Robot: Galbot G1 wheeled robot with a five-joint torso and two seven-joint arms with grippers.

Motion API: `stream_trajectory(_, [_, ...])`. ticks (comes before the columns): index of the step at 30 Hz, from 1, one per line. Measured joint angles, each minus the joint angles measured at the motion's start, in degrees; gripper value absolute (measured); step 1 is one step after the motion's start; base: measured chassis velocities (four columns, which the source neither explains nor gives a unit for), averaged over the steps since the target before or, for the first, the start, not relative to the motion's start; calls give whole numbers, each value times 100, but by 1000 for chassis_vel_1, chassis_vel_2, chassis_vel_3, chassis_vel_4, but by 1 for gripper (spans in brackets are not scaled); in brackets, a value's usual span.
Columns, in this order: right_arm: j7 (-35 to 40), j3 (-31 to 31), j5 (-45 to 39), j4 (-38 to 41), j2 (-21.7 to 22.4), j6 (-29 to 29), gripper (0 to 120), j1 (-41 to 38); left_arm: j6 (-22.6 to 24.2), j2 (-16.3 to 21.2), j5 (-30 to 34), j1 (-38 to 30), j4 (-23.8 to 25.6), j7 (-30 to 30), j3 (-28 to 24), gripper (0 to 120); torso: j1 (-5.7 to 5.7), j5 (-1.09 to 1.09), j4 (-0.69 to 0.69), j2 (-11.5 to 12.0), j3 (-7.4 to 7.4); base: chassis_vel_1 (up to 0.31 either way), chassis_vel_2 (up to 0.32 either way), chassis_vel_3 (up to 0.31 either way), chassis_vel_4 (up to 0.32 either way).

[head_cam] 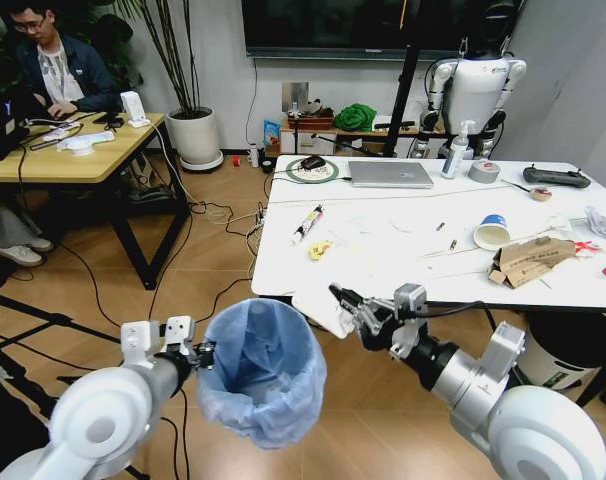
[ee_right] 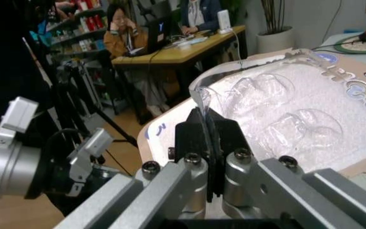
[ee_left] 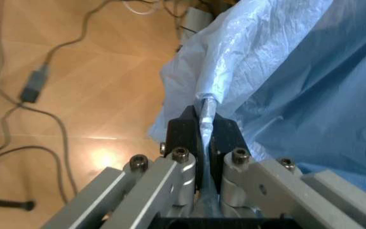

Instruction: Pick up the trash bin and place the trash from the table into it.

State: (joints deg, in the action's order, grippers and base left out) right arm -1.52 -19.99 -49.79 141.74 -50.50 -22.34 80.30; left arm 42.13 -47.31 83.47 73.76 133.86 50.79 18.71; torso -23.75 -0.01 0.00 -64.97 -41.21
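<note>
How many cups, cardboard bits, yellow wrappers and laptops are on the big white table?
White paper cup with blue rim: 1
Torn brown cardboard: 1
Small yellow wrapper: 1
Flat grey laptop: 1
Total: 4

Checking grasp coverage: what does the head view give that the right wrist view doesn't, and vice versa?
Head view: the trash bin held at its rim by the left tool, plus the paper cup and torn cardboard on the table. Right wrist view: a close-up of the fingers shut on the thin edge of a clear plastic blister pack, with its moulded pockets visible. Both: the right tool at the table's near edge, gripping that pack.
</note>
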Motion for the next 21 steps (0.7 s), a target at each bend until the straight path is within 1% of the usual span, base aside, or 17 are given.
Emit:
stream_trajectory(1, [-20,13,2,-6,4,1,0,-12,0,-5,-27,-76,-55,-34,-108,0,0,1,0,0,0,0,0,0,0])
stream_trajectory(2, [-73,35,3,-16,9,8,0,-34,1,-15,-71,-229,-162,-55,-327,0,0,1,1,0,0,0,0,0,0])
stream_trajectory(3, [-73,35,3,-16,9,8,0,-34,1,-15,-71,-229,-162,-55,-327,0,0,1,1,0,0,0,0,0,0])
stream_trajectory(5, [-186,58,37,-31,12,32,0,-39,1,-34,-121,-481,-335,-55,-664,0,0,0,1,0,0,0,0,0,0])
stream_trajectory(6, [-201,63,50,-35,13,37,0,-36,1,-41,-135,-551,-384,-56,-753,0,0,0,1,0,0,0,0,0,0])
stream_trajectory(7, [-254,95,142,-71,13,56,0,-12,1,-71,-158,-767,-522,-48,-996,0,0,1,1,0,0,0,0,0,0])
stream_trajectory(9, [-342,124,344,-171,8,101,0,43,1,-137,-144,-1056,-703,-23,-1291,0,0,1,0,0,0,0,0,0,0])
stream_trajectory(12, [-401,134,501,-233,-5,119,0,77,1,-188,-114,-1199,-797,14,-1419,0,0,1,0,0,-1,0,0,0,0])
stream_trajectory(14, [-564,144,889,-358,-37,169,0,169,1,-306,-22,-1494,-985,104,-1682,0,-1,1,0,0,-1,0,0,0,0])
stream_trajectory(17, [-773,155,1274,-434,-51,230,0,272,2,-365,35,-1727,-1124,174,-1906,0,-1,1,0,0,-1,0,0,0,0])
stream_trajectory(18, [-773,155,1274,-434,-51,230,0,272,2,-365,35,-1727,-1124,174,-1906,0,-1,1,0,0,-1,0,0,0,0])
stream_trajectory(21, [-917,250,1765,-548,-58,362,0,394,1,-455,87,-1951,-1256,224,-2104,0,-1,2,0,0,-1,0,0,0,0])
